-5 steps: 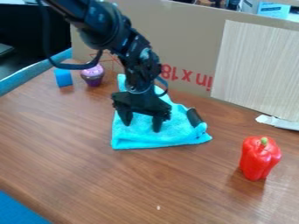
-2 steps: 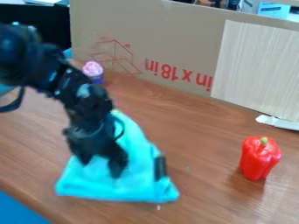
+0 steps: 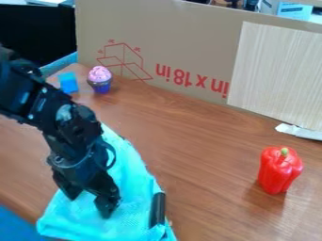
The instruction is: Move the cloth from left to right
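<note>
Tool [image 3: 89, 203] down on cloth [image 3: 129, 181], near left of tabletop [image 3: 211, 183], fingers spread wide, probably to press and slide it; can't tell if any fabric is caught. Black cylinder [image 3: 157, 209] lies along cloth's right edge, might roll off. Pepper [image 3: 278, 172] stands well apart, right, likely just a distractor.

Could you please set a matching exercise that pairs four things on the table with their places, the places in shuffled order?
Things:
1. turquoise cloth
2. red bell pepper
3. pink-topped toy cupcake
4. small blue block

Places, as seen in the picture:
A. just right of the blue block
B. beneath the black gripper
C. near the back left edge, left of the cupcake
D. alone toward the right side

Right pairs: 1-B, 2-D, 3-A, 4-C
</note>
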`<act>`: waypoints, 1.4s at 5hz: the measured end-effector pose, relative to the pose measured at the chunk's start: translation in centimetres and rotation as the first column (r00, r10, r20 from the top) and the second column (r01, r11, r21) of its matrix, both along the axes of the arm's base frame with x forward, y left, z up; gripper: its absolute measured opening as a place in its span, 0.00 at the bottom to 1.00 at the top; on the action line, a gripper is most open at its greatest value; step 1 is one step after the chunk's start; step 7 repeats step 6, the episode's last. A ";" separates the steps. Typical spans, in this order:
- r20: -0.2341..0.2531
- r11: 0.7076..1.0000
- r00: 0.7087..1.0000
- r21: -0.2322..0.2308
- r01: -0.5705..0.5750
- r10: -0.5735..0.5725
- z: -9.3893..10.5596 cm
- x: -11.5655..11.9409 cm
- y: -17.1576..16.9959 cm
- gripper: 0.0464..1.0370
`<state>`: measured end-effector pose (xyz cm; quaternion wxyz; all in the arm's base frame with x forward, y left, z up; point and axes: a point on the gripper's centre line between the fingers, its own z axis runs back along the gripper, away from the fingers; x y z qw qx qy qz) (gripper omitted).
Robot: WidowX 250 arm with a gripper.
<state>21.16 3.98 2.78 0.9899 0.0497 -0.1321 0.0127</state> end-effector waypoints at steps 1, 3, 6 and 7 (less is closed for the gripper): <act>0.018 0.998 0.998 0.027 -0.064 0.063 -0.1 3.0 0.9 0.96; 0.097 0.986 0.984 0.066 -0.155 0.148 0.2 9.7 1.7 0.96; 0.074 0.972 0.969 -0.046 -0.231 0.234 3.7 11.3 0.6 0.96; 0.074 0.972 0.969 -0.046 -0.231 0.234 3.7 11.3 0.6 0.96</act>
